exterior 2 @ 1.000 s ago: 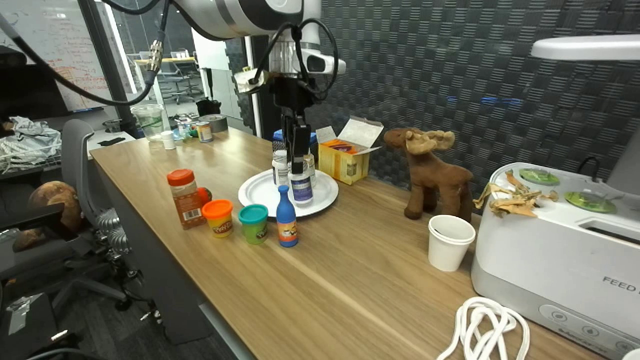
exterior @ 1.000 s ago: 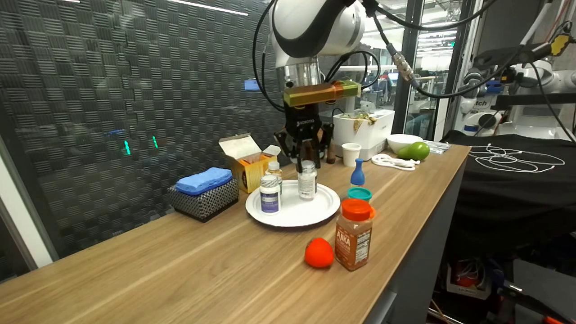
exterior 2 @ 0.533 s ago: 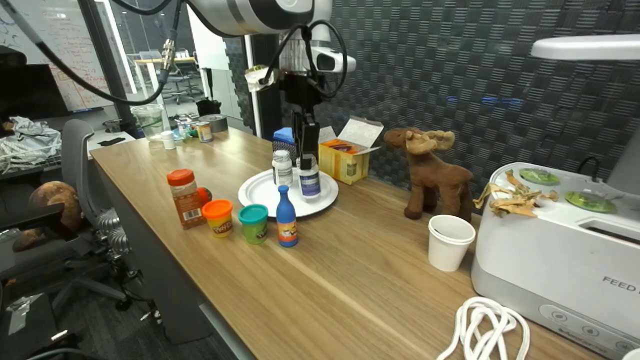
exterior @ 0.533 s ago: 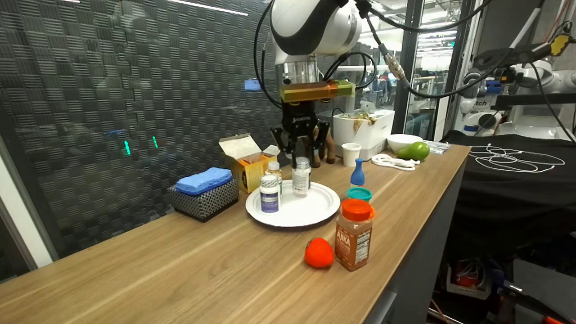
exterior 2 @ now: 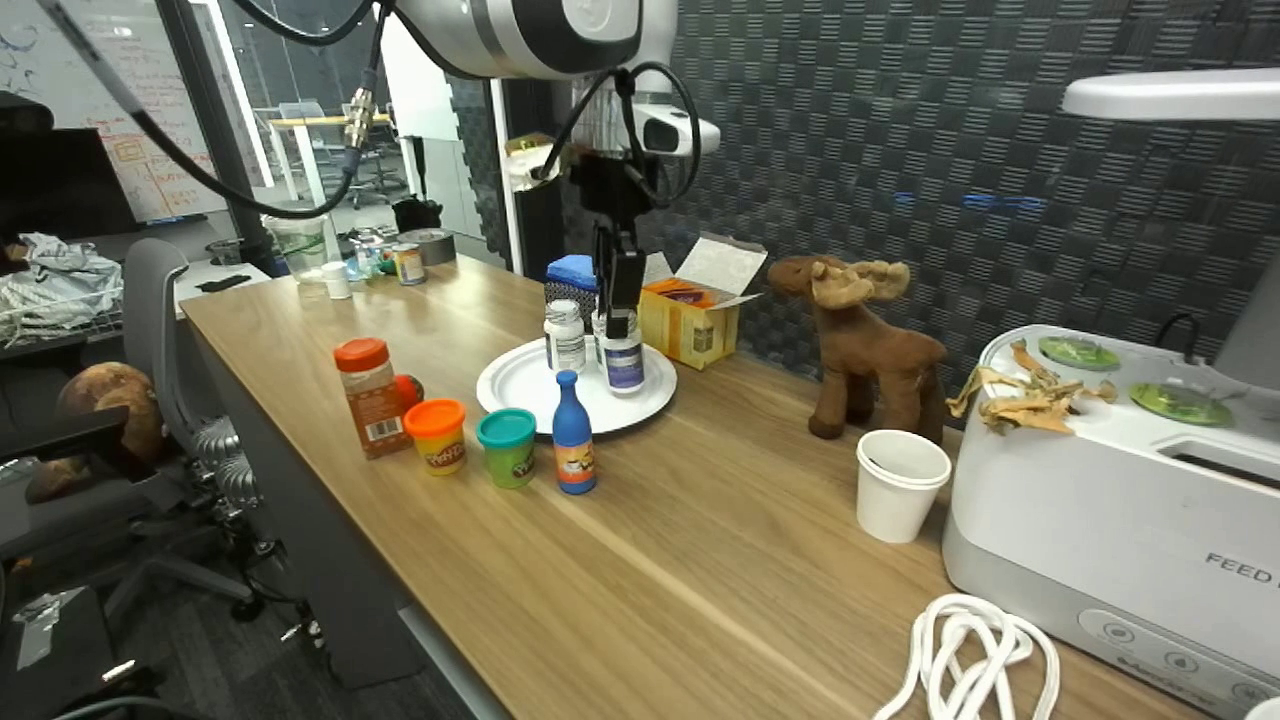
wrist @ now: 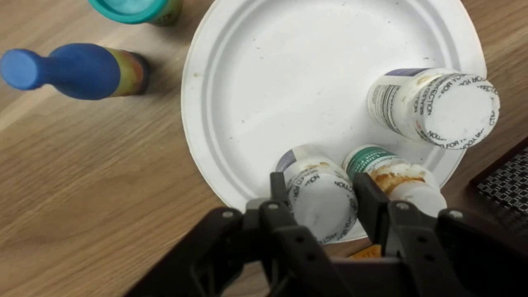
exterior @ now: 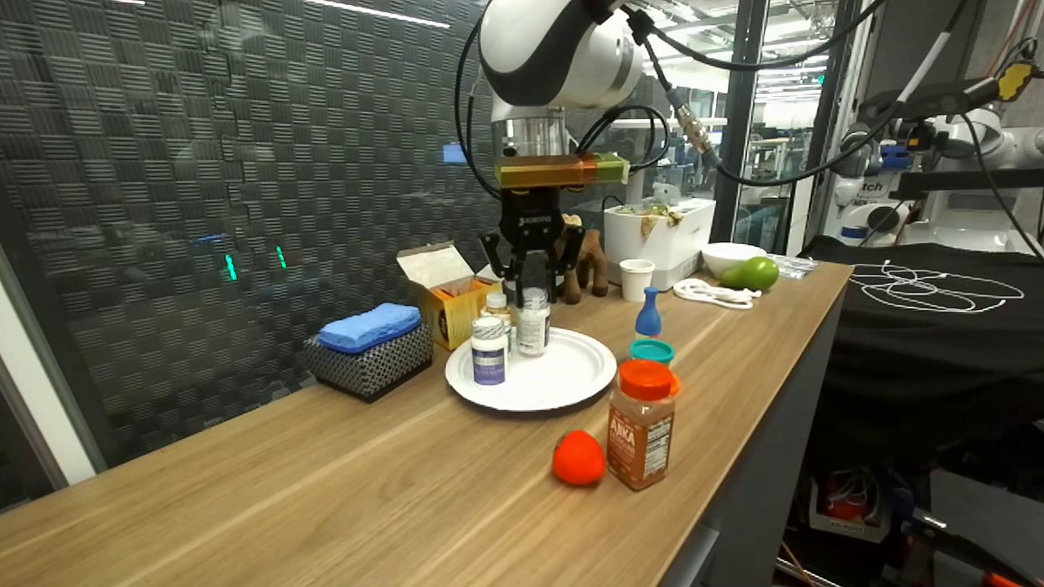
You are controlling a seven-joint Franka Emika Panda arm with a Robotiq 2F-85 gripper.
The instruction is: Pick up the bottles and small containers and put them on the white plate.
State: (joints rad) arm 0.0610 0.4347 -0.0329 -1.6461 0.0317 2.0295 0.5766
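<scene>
White plate (wrist: pixel 288 78): 1, upper middle to right of the wrist view. Bottles at the plate: 3, all upright. The gripper (wrist: pixel 321 187), lower middle, clamps a white bottle (wrist: pixel 324 208) between its fingers; cannot tell whether the base touches the plate. A second white bottle (wrist: pixel 458 109) stands on the plate at right; both carry purple labels. A green-label bottle (wrist: pixel 392 177) stands just beside a finger, contact unclear.

On the table (exterior: pixel 285 481), in a row left of centre in an exterior view: spice jar (exterior 2: pixel 372 400), 1; orange-lidded tub (exterior 2: pixel 437 437), 1; teal-lidded tub (exterior 2: pixel 507 450), 1; blue bottle (exterior 2: pixel 573 435), 1. Round red thing (exterior: pixel 578 458): 1, next to the spice jar, lower middle.

Edges: spice jar near the table's edge; held bottle close to the plate's rim, yellow box (exterior 2: pixel 690 320) near that rim. Open room: the plate's upper middle in the wrist view; wood between blue bottle and paper cups (exterior 2: pixel 903 495), lower right of centre.
</scene>
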